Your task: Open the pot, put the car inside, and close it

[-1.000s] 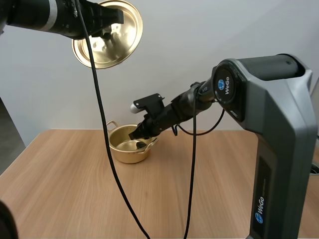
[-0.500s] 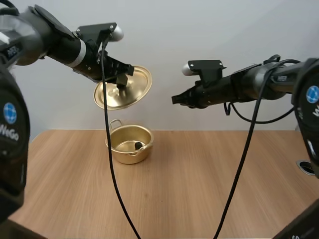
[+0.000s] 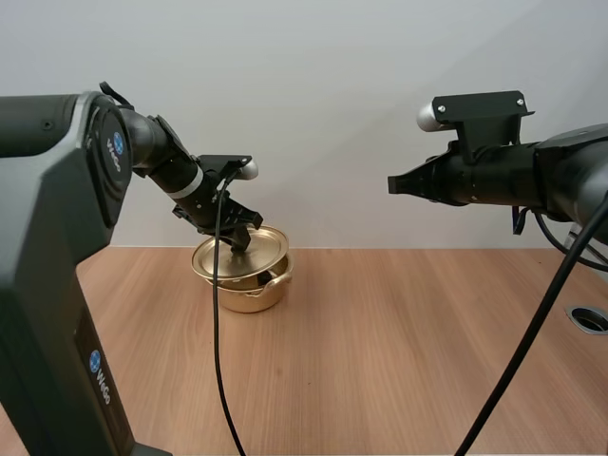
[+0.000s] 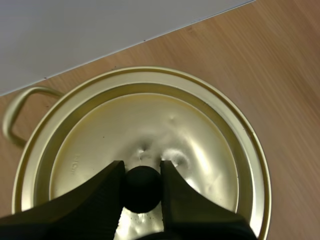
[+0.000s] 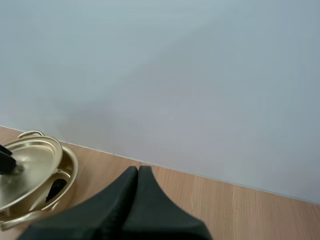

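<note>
Our left arm (image 3: 47,218) wears a smooth dark grey shell, broad and slab-like at the column, with rounded edges. A round blue badge (image 3: 119,144) with a white emblem sits on its joint. A second blue badge (image 3: 95,359), lower on the column, stands above white WeGo lettering (image 3: 104,394) that runs along the casing. Toward the wrist the links turn black and slimmer, ringed by one pale grey band (image 3: 187,180). Our left gripper (image 4: 142,170) has two matte black fingers (image 4: 100,195), wide at the root and narrowing to blunt tips. Our right arm (image 3: 560,176) is a rounded tube in dark grey and black. Our right gripper (image 5: 138,171) is matte black too, tapering to a point.
</note>
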Available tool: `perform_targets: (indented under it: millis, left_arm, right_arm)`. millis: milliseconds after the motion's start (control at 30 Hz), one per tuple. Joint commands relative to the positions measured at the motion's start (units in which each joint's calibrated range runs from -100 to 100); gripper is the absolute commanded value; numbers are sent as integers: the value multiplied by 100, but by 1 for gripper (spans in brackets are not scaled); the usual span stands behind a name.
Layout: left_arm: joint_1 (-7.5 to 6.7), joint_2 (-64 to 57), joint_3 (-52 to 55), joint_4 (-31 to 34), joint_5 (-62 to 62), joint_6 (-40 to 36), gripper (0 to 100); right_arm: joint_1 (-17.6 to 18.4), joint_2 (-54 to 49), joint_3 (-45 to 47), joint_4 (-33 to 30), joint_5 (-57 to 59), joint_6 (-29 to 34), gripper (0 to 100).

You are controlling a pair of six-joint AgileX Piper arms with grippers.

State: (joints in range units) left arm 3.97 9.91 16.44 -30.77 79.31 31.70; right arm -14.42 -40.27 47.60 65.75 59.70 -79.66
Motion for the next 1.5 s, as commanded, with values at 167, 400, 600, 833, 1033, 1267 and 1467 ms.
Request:
perform_targets:
  millis: [167, 400, 600, 833, 1033, 1267, 1467]
  left_arm:
    - [-48, 78, -6, -227, -332, 167, 0]
    - [-303, 297, -6, 266, -678, 2, 0]
    - [-357, 329, 74, 743, -1275, -190, 0]
    - [-357, 329, 92, 740, -1155, -180, 36]
    - [-357, -67, 77, 483, -770, -193, 100]
    - [-306, -1787, 409, -728, -921, 318, 100]
    - [191, -4614, 2703, -3303, -1723, 2347, 100]
  right_arm:
    - [7, -26, -2, 5, -17, -3, 0]
    - [7, -26, -2, 5, -17, -3, 0]
    - [7, -26, -2, 5, -17, -3, 0]
    - [7, -26, -2, 5, -17, -3, 0]
    - [7, -26, -2, 5, -17, -3, 0]
    - [7, 186, 28, 15, -17, -291, 0]
    - [7, 372, 832, 900, 3, -1943, 0]
